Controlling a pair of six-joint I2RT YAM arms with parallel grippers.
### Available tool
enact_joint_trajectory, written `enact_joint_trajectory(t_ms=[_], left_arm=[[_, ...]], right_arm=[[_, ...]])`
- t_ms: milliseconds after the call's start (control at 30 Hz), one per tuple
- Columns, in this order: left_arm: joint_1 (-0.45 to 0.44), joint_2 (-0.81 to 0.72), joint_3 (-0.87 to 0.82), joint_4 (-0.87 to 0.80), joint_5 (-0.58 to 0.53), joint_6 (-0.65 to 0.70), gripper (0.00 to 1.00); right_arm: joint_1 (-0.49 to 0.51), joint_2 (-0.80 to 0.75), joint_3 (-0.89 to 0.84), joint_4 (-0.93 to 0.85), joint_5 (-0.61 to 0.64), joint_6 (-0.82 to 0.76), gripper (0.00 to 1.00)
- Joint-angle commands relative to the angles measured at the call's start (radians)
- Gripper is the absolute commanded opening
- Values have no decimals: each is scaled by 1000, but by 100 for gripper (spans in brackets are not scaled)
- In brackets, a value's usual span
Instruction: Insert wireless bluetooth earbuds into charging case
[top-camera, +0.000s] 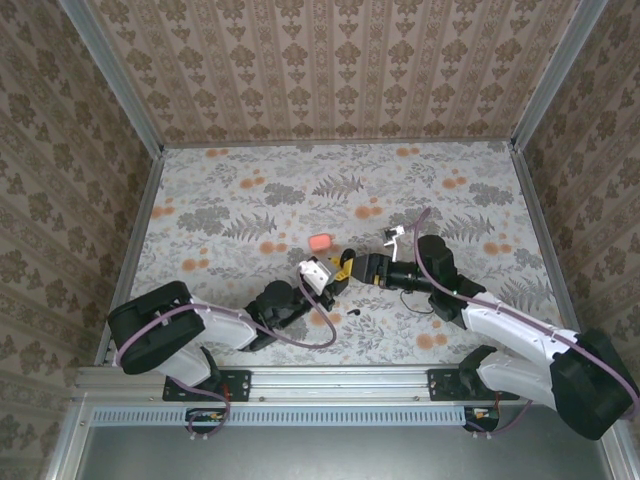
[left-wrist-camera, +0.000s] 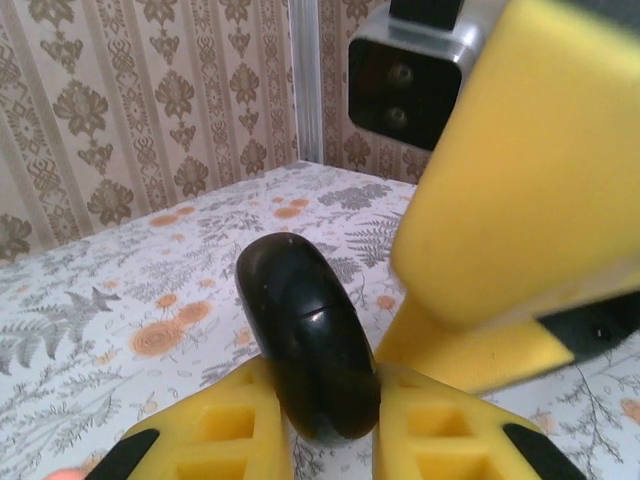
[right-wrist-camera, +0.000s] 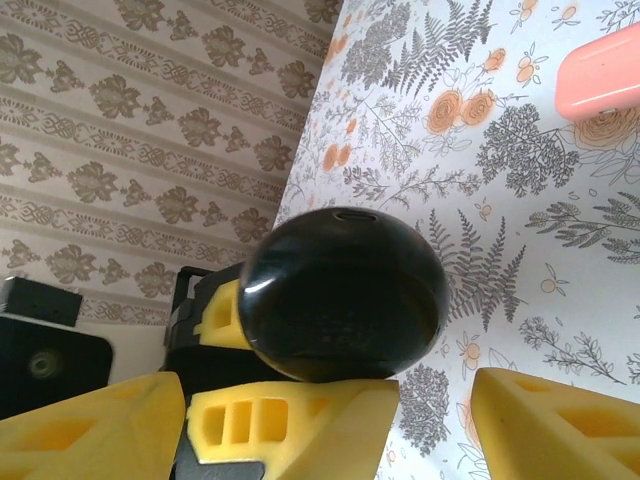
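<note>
Left gripper (left-wrist-camera: 320, 440): jaws closed tight on the black charging case (left-wrist-camera: 305, 330), which is held above the table (top-camera: 250, 190) near its middle.
Right gripper (right-wrist-camera: 325, 430): jaws spread wide to either side of the same case, with a visible gap on one side. It grips nothing.
Pink case (top-camera: 320, 241): lying on the table just beyond both grippers.
Black earbud (top-camera: 355, 313): loose on the table, just on the near side of the grippers.

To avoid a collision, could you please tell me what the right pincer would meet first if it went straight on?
Probably the black case held by the left pincer, directly ahead of the open right pincer; exact depth is unclear.
</note>
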Motion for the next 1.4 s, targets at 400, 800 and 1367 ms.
enact_joint_trajectory(t_ms=[400, 800, 1367], left_arm=[[48, -196, -58, -307, 271, -21, 14], [81, -387, 10, -731, 545, 112, 15], [83, -357, 78, -847, 658, 175, 15]], right_arm=[[-38, -194, 84, -303, 9, -623, 73], [-41, -301, 68, -517, -172, -1498, 71], [68, 62, 323, -891, -159, -1954, 60]])
